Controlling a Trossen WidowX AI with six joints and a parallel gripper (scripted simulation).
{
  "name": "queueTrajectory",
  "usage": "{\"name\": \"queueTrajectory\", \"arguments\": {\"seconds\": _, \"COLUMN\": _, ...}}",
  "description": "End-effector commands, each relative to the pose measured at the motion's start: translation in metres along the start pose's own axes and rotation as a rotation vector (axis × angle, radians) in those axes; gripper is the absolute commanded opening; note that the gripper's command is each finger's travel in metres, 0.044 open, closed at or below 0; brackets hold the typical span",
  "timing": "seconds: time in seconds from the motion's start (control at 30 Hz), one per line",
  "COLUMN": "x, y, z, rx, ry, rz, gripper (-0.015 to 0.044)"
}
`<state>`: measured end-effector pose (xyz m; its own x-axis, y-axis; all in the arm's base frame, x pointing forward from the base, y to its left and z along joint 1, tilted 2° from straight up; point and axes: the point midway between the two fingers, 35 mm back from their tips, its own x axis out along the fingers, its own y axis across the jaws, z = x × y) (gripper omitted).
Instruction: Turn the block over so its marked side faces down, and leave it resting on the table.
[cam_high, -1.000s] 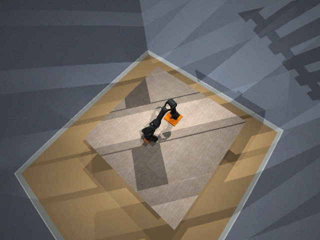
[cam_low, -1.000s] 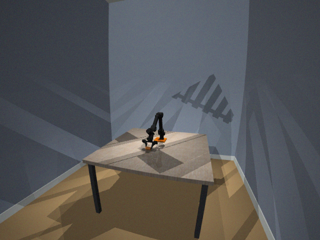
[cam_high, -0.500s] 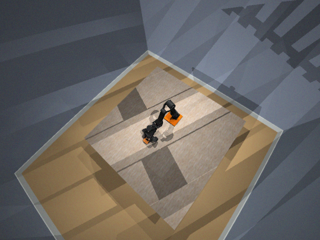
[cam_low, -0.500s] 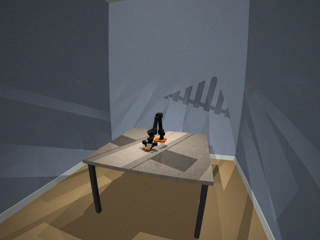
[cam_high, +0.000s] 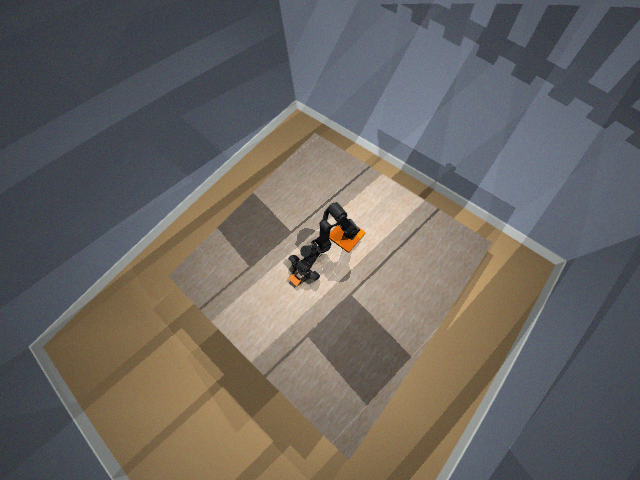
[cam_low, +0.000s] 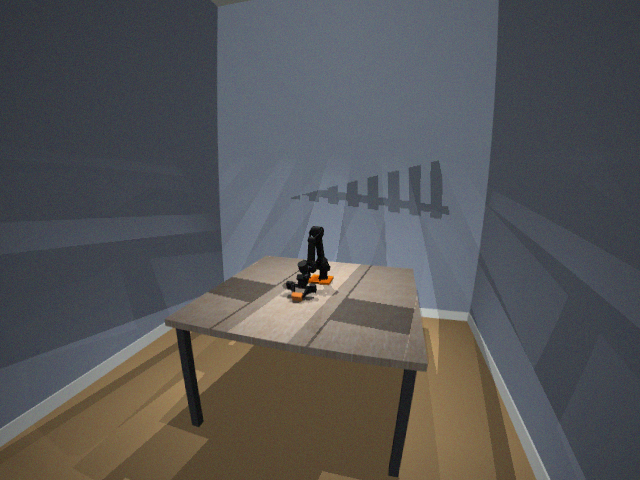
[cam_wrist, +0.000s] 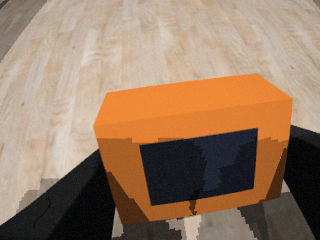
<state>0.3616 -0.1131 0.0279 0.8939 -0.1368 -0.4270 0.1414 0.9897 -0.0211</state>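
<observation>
The orange block (cam_high: 294, 280) (cam_low: 296, 297) (cam_wrist: 192, 112) is clasped at its two ends by my gripper (cam_high: 299, 276) (cam_low: 299, 293) (cam_wrist: 194, 146), which is shut on it. The dark rectangular mark (cam_wrist: 200, 167) on its wide side faces back towards the wrist camera. A plain orange narrow side shows above the marked side in the wrist view. The gripper leans forward, low over the table (cam_high: 413, 253) (cam_low: 289, 330) (cam_wrist: 60, 75). The block is at or just above the table top; whether it touches is too small to tell.
The arm's orange base plate (cam_high: 354, 243) (cam_low: 327, 280) stands behind the gripper, with the black arm (cam_high: 324, 235) (cam_low: 311, 253) folded forward from it. Dark shadow patches and stripes cross the table top. The table's front edge lies beyond the block.
</observation>
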Motion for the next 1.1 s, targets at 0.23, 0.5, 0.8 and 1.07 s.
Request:
{"name": "queueTrajectory", "arguments": {"seconds": 0.23, "x": -0.0021, "y": 0.0004, "z": 0.0034, "rx": 0.003, "ry": -0.035, "rz": 0.002, "gripper": 0.0}}
{"name": "queueTrajectory", "arguments": {"seconds": 0.5, "x": -0.0021, "y": 0.0004, "z": 0.0034, "rx": 0.003, "ry": -0.035, "rz": 0.002, "gripper": 0.0053}}
{"name": "queueTrajectory", "arguments": {"seconds": 0.8, "x": -0.0021, "y": 0.0004, "z": 0.0034, "rx": 0.003, "ry": -0.035, "rz": 0.002, "gripper": 0.0289}}
{"name": "queueTrajectory", "arguments": {"seconds": 1.07, "x": -0.0021, "y": 0.0004, "z": 0.0034, "rx": 0.003, "ry": -0.035, "rz": 0.002, "gripper": 0.044}}
